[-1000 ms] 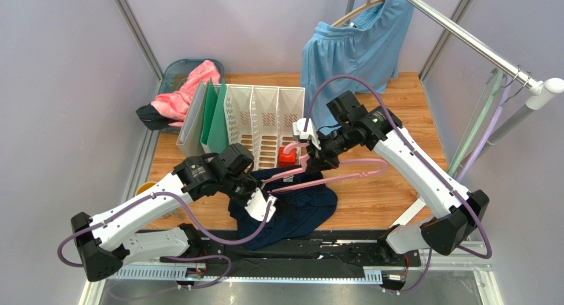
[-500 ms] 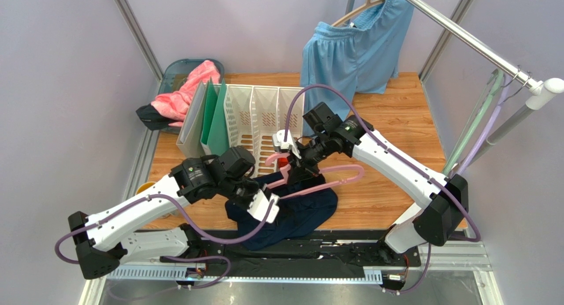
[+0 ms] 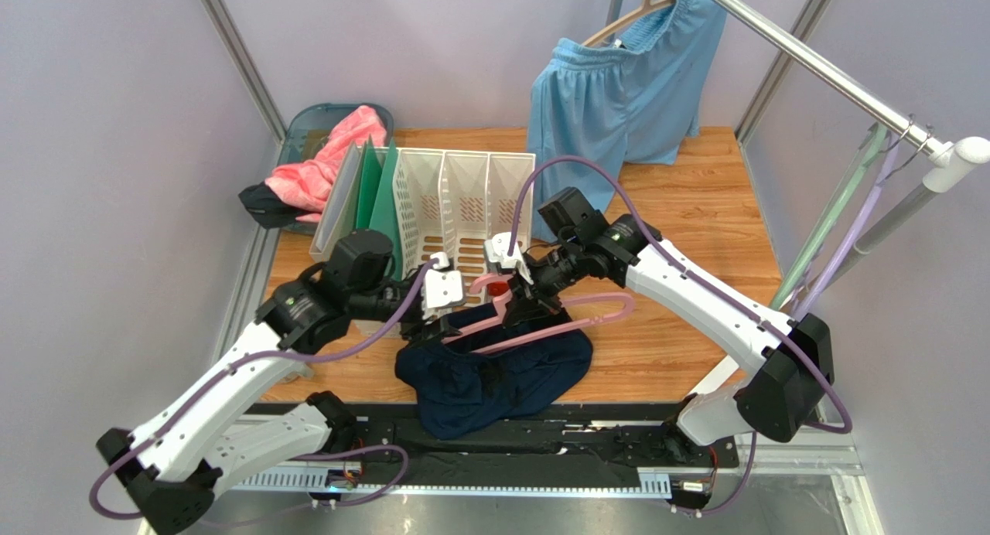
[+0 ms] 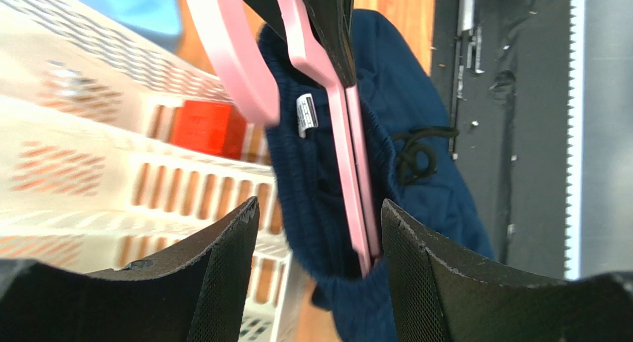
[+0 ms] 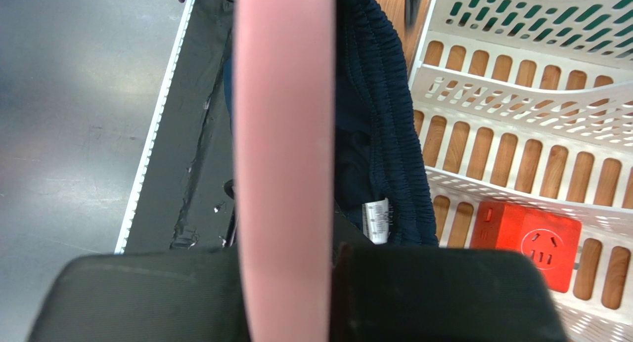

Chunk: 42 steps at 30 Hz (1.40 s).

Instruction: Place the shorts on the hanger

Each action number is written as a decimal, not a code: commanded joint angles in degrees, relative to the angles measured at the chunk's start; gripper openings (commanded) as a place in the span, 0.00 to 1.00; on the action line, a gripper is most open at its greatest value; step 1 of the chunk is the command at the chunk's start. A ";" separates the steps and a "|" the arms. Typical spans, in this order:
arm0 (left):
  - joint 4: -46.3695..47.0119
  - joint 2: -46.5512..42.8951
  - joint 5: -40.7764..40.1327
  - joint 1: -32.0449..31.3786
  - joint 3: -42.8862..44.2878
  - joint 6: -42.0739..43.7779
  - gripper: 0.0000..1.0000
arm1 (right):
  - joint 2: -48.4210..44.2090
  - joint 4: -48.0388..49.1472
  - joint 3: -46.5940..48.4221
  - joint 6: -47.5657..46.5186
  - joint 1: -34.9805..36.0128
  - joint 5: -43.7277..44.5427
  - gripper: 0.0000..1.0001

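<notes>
While the right end effector (image 3: 511,282) clamps the hanger (image 3: 569,318), the left end effector (image 4: 318,214) gapes by ribbed shorts (image 3: 500,379).

I count shorts, two: dark navy fabric shorts (image 3: 494,379), light blue shorts (image 3: 616,89). Hangers, four: thin pink plastic hanger (image 3: 558,323), wooden hanger (image 3: 622,20), green hanger (image 3: 837,210), lilac hanger (image 3: 856,225). One white slotted plastic rack (image 3: 465,199), one red cube socket (image 5: 526,244), one pink cloth (image 3: 325,164).
</notes>
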 commanded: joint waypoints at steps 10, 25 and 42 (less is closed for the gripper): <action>9.23 9.78 12.23 0.32 -3.57 -10.16 0.44 | -5.11 9.82 -2.36 2.30 0.31 -3.77 0.00; 4.14 2.41 10.39 0.23 -8.23 -2.00 0.00 | -12.40 9.39 -0.42 29.98 -7.07 2.55 0.79; 2.64 -0.85 10.75 0.32 -8.76 0.30 0.00 | -4.93 6.31 -12.80 36.41 -10.86 14.60 0.62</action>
